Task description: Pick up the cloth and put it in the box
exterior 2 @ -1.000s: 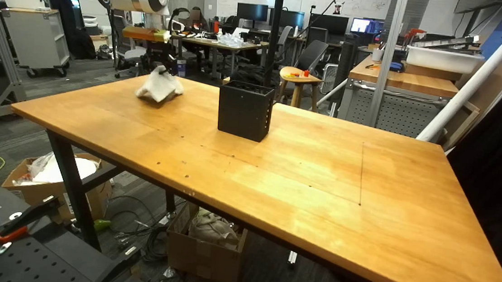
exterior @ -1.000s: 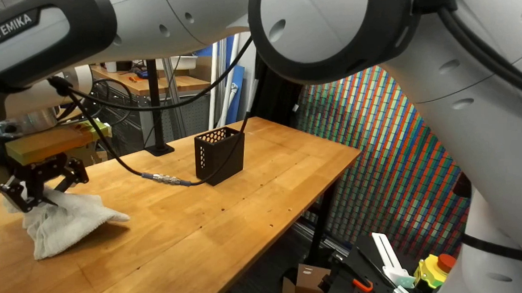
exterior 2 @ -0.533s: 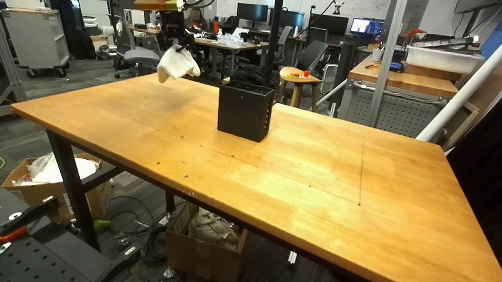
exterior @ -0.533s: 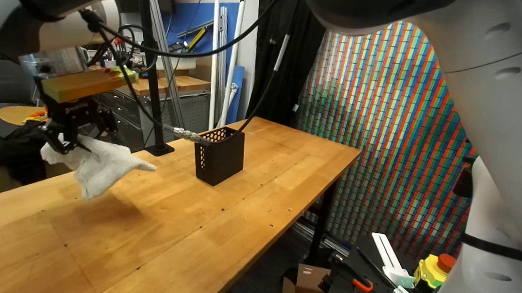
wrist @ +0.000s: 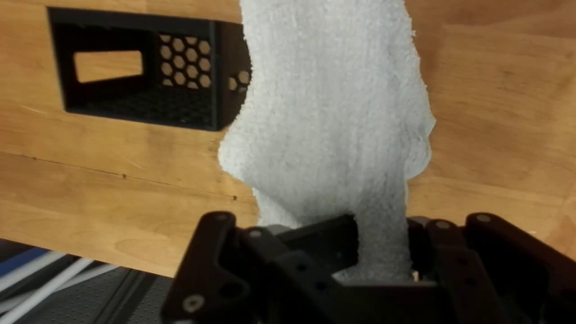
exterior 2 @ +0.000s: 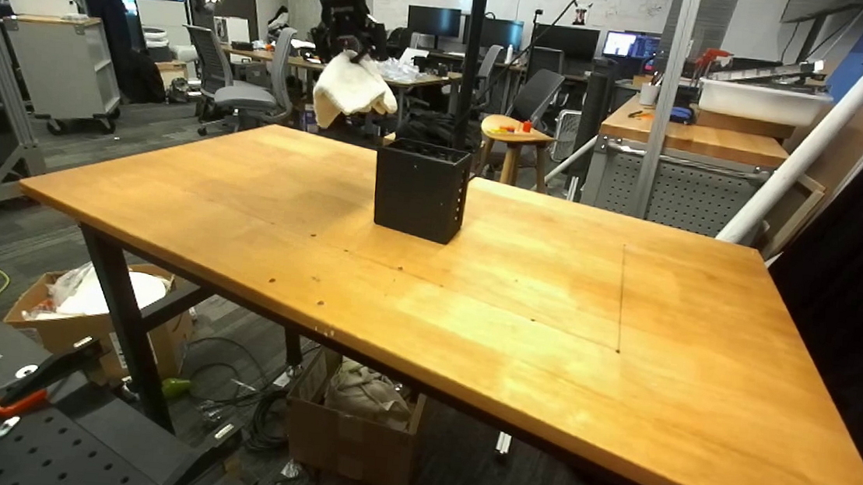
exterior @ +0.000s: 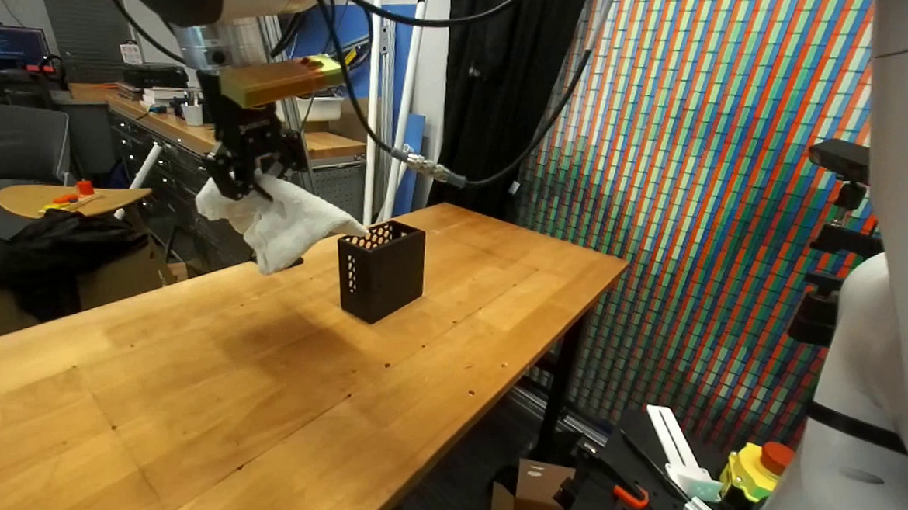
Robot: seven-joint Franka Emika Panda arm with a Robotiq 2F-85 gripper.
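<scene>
A white cloth (exterior: pixel 289 225) hangs from my gripper (exterior: pixel 252 184) in the air above the table; it also shows in an exterior view (exterior 2: pixel 355 91) and in the wrist view (wrist: pixel 324 112). The gripper (wrist: pixel 382 229) is shut on a fold of the cloth. The black open-topped box (exterior: pixel 393 277) stands upright on the table, also seen in an exterior view (exterior 2: pixel 420 195). In the wrist view the box (wrist: pixel 217 81) is left of the cloth, which covers part of its outer side. I see no cloth in the box. The fingertips are partly hidden by cloth.
The wooden table (exterior: pixel 276 420) bears the box near its far edge. A cable with a metal connector (exterior: pixel 426 165) hangs from the arm above the box. A black post (exterior 2: pixel 472 58) rises behind the box. A stool (exterior 2: pixel 519 133) stands beyond the table.
My gripper has lifted the cloth off the table and carried it up and toward the box. The cable has risen with the arm. The box has not moved.
</scene>
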